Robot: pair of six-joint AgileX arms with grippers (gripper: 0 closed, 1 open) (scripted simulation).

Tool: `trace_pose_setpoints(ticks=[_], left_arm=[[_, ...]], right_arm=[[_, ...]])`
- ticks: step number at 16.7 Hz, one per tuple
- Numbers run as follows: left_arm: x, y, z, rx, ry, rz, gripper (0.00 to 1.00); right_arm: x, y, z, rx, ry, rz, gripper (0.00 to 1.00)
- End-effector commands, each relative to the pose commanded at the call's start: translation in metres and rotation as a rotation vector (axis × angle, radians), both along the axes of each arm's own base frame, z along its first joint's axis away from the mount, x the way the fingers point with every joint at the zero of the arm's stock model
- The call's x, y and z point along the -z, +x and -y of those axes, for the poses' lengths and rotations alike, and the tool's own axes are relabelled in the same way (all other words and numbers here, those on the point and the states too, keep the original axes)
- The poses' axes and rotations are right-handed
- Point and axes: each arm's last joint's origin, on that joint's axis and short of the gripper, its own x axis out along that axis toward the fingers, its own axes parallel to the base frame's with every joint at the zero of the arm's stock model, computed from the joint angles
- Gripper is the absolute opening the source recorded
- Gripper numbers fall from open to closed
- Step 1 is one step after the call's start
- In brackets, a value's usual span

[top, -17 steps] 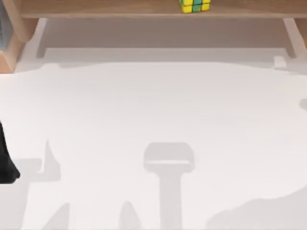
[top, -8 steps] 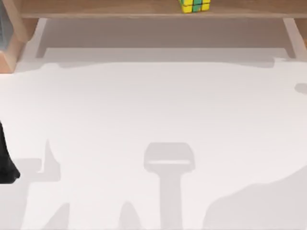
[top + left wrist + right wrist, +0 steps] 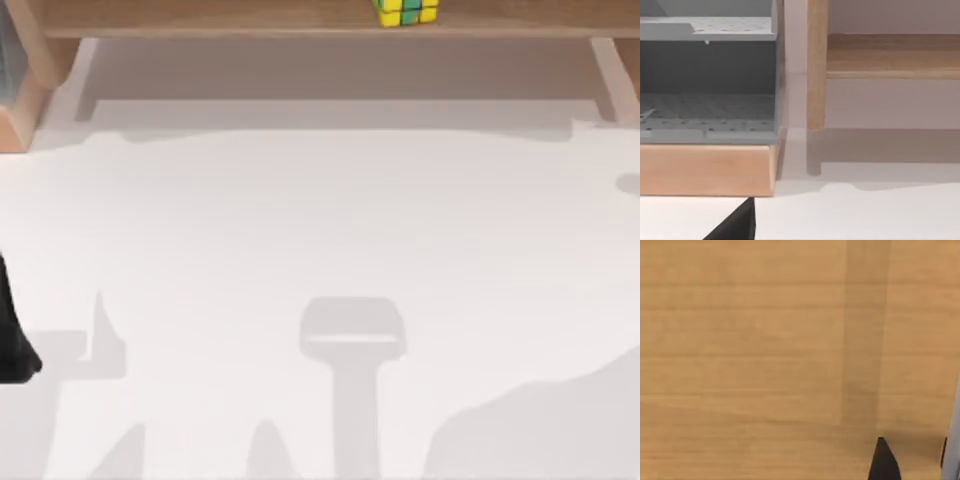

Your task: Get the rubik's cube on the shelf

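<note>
The left arm (image 3: 14, 340) sits low at the table's (image 3: 320, 230) left edge; whether its jaws are open cannot be told. Far left stands a grey rack (image 3: 707, 75) on a wooden base. The cube (image 3: 405, 11) rests on the shelf (image 3: 200, 18), right of centre. The right gripper (image 3: 885, 462) hangs close over wood, its jaw state unclear.

The top view's upper edge cuts off the cube (image 3: 406, 11) and the shelf (image 3: 200, 18) under it.
</note>
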Motion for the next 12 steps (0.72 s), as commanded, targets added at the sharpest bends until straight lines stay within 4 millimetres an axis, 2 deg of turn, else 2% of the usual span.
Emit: trace_pose_setpoints(ticks=[6,12], left_arm=[[0.0000,0.0000,0.0000,0.000,0.000,0.000,1.00],[0.0000,0.0000,0.0000,0.000,0.000,0.000,1.00]], right_arm=[[0.0000,0.0000,0.0000,0.000,0.000,0.000,0.98],[0.0000,0.0000,0.0000,0.000,0.000,0.000,1.00]])
